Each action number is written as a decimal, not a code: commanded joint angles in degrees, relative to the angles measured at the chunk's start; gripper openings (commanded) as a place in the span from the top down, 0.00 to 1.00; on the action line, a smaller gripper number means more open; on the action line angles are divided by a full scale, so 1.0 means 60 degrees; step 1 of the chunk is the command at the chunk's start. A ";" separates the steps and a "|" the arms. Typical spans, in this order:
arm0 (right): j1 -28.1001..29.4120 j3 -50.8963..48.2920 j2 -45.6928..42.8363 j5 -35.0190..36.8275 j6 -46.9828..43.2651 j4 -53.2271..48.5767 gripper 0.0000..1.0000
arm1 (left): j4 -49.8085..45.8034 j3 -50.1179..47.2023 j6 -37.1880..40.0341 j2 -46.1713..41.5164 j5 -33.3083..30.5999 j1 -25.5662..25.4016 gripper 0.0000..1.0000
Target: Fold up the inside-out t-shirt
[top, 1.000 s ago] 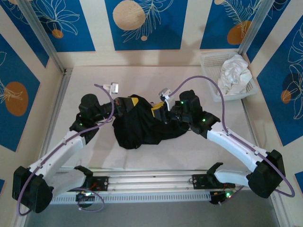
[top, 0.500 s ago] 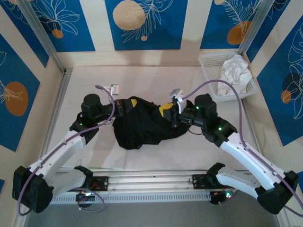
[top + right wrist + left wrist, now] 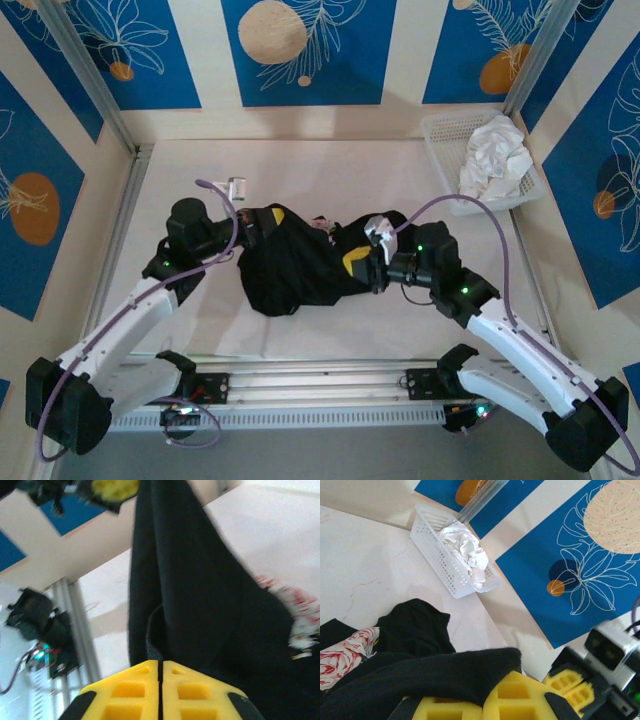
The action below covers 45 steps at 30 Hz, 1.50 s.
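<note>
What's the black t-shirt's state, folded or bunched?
Bunched, not folded: the t-shirt is a crumpled, uneven heap with no flat layers.

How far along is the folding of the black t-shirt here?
Done: nothing folded; the t-shirt is a bunched heap on the table. In hand: the left gripper and right gripper are each shut on its cloth, which spans between them. Left: spreading it flat, then every fold.

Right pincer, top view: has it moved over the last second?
Yes. The right pincer, shut on the black t-shirt, has drawn back toward the near rail, farther from the white basket.
</note>
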 commanded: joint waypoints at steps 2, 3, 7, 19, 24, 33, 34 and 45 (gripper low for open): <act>0.0253 -0.0129 0.0100 -0.1078 -0.0781 -0.0217 0.77 | 0.0871 0.0298 0.0032 -0.0018 0.0512 0.0138 1.00; 0.0245 -0.0060 0.0037 -0.0865 -0.0764 -0.0158 0.73 | 0.0957 0.0298 -0.0005 0.0044 0.0606 0.0138 1.00; 0.0256 0.0409 0.0086 0.0339 -0.0435 0.0592 0.56 | 0.1371 0.0203 -0.0156 0.0182 0.1020 0.0136 1.00; 0.0800 0.2442 0.3012 0.1419 -0.0749 0.0822 0.37 | 0.1543 0.0049 -0.0248 0.0241 0.1267 0.0138 1.00; 0.0640 0.2752 0.3345 0.1369 -0.0313 0.0742 0.72 | 0.1324 0.0035 -0.0057 0.0205 0.1230 0.0136 1.00; -0.0427 0.1996 0.3003 -0.2914 0.3165 0.3520 1.00 | -0.2126 0.0573 0.1824 0.0174 -0.2031 0.0145 1.00; -0.0416 0.1911 0.3041 -0.3068 0.3485 0.3850 1.00 | -0.2265 0.0601 0.1954 0.0211 -0.2214 0.0136 1.00; -0.0495 0.1583 0.3466 -0.2605 0.5197 0.5260 1.00 | -0.4012 0.0810 0.2985 -0.0270 -0.3273 -0.0372 0.68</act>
